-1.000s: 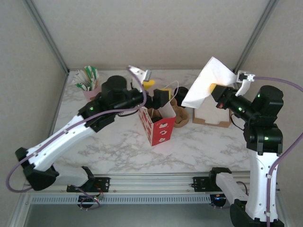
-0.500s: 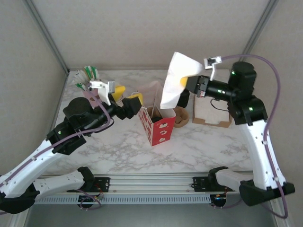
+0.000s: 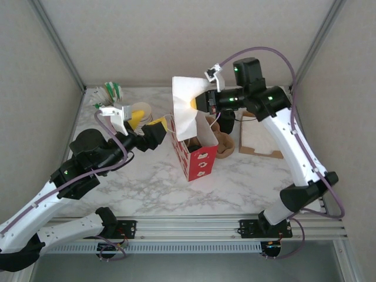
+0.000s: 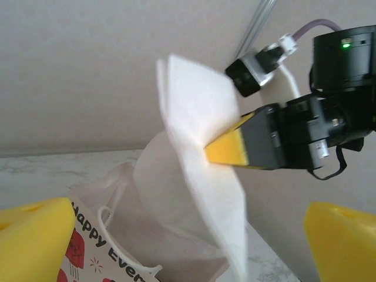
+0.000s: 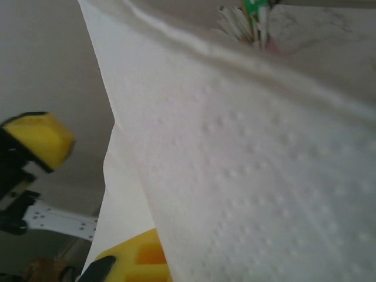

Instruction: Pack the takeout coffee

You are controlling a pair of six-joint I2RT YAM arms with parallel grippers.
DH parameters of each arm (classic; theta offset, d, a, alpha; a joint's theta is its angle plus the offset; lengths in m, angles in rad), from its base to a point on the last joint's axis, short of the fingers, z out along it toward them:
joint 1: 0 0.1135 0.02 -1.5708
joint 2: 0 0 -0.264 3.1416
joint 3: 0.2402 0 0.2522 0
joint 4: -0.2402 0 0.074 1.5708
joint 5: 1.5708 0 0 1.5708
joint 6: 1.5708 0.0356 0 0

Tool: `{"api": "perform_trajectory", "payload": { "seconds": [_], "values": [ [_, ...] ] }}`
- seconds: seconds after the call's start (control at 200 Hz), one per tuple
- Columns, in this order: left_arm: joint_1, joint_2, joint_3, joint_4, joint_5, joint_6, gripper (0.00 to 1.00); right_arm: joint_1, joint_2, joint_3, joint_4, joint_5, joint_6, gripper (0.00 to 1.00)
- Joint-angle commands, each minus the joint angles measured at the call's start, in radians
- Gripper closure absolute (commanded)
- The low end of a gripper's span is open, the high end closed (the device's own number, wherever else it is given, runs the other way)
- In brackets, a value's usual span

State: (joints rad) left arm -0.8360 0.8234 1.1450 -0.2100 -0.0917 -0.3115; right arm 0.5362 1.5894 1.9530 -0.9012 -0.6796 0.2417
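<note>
Top external view: the right gripper [image 3: 195,101] pinches a white napkin [image 3: 183,114] just over the red bag [image 3: 197,157] in the middle. The left gripper [image 3: 148,121] is spread wide with nothing in it, left of the bag. I cannot tell where the takeout coffee is.
</note>
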Motion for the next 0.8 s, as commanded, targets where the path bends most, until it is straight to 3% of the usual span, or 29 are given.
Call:
{"api": "perform_trajectory", "payload": {
  "seconds": [0.0,0.2,0.34,0.611,0.796],
  "values": [
    [0.008,-0.007,-0.008,-0.004,-0.025,0.010,0.00,0.050,0.033,0.048,-0.129,0.228,-0.131,1.00],
    [0.009,0.014,-0.001,-0.003,-0.021,0.018,0.00,0.142,0.112,0.097,-0.183,0.552,-0.230,1.00],
    [0.011,0.026,0.003,-0.001,-0.016,0.020,0.00,0.189,0.154,0.119,-0.197,0.698,-0.266,1.00],
    [0.015,0.042,0.016,-0.001,-0.011,0.025,0.00,0.244,0.113,0.125,-0.136,0.776,-0.275,1.00],
    [0.017,0.046,0.015,0.002,-0.008,0.023,0.00,0.245,0.026,0.017,-0.019,0.818,-0.290,1.00]
  ]
}}
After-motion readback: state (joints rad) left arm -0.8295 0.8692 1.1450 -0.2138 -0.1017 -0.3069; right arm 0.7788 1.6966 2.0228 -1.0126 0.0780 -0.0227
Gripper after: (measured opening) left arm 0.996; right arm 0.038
